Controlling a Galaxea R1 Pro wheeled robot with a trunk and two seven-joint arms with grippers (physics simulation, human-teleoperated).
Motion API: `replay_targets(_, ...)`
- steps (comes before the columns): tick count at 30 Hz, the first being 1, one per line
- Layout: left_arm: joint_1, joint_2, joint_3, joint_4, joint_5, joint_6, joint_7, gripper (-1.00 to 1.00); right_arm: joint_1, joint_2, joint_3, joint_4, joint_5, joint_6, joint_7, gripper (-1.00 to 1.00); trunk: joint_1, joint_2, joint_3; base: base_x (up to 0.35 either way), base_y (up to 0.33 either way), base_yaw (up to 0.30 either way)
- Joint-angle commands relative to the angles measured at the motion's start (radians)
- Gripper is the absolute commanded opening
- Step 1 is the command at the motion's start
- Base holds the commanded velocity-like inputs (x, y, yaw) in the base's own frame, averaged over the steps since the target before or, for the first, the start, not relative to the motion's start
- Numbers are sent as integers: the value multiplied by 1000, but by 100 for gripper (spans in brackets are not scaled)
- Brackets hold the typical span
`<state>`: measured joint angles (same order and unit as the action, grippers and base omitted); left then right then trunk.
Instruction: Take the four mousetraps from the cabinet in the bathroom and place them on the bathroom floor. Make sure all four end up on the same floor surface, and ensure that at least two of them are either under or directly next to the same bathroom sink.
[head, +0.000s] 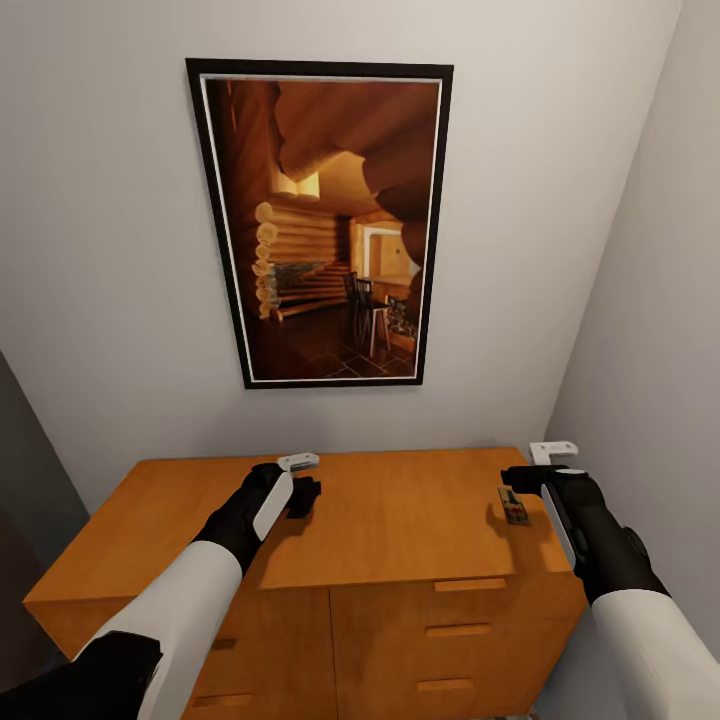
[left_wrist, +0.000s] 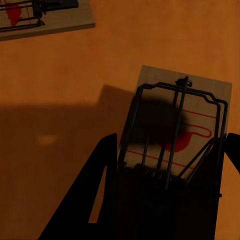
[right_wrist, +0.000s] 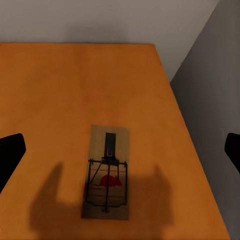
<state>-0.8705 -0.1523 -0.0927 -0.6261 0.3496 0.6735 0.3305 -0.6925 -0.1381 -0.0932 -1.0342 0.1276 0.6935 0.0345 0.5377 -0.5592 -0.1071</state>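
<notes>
The orange-brown cabinet (head: 400, 520) stands against the wall with both my grippers over its flat top. In the left wrist view a mousetrap (left_wrist: 200, 100) lies between the dark fingers (left_wrist: 102, 190), which press on its two long edges; my left gripper (left_wrist: 172, 145) is shut on it. I cannot tell if it is lifted off the wood. A second mousetrap (left_wrist: 45, 17) lies further along the top. My right gripper (right_wrist: 122, 150) hangs wide open above a third mousetrap (right_wrist: 107, 175), which also shows in the head view (head: 515, 507) just below the right gripper (head: 512, 480).
A large framed picture (head: 325, 225) hangs on the wall above the cabinet. A grey side wall (head: 650, 330) runs close along the cabinet's right end. Drawer fronts with bar handles (head: 458, 630) face me.
</notes>
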Motion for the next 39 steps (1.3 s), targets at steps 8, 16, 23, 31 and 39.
replay_targets(8, -1, 0, -4, -1, 9, 4, 8, -100, -1, 0, 1, -1, 10, 6, 4, 100, 0, -2, -2, 0, 0, 0)
replay_targets(16, -1, 2, -4, -1, 8, 4, 10, -100, -1, 0, 2, 0, 3, 12, 29, 100, 0, -2, -2, 0, 0, 0)
replay_targets(23, -1, 1, -4, -1, 9, 4, 10, -100, -1, 0, 0, 2, 2, 21, 139, 100, 0, -2, -2, 0, 0, 0)
replay_targets(31, -1, 0, -4, -1, 9, 3, 10, -100, -1, -3, -16, 21, 6, 23, 179, 100, 0, -2, -2, 0, 0, 0)
replay_targets(39, -1, -3, -4, -1, 8, 3, 10, -100, -1, -5, -50, 84, 11, 22, 177, 100, 0, -2, -2, 0, 0, 0)
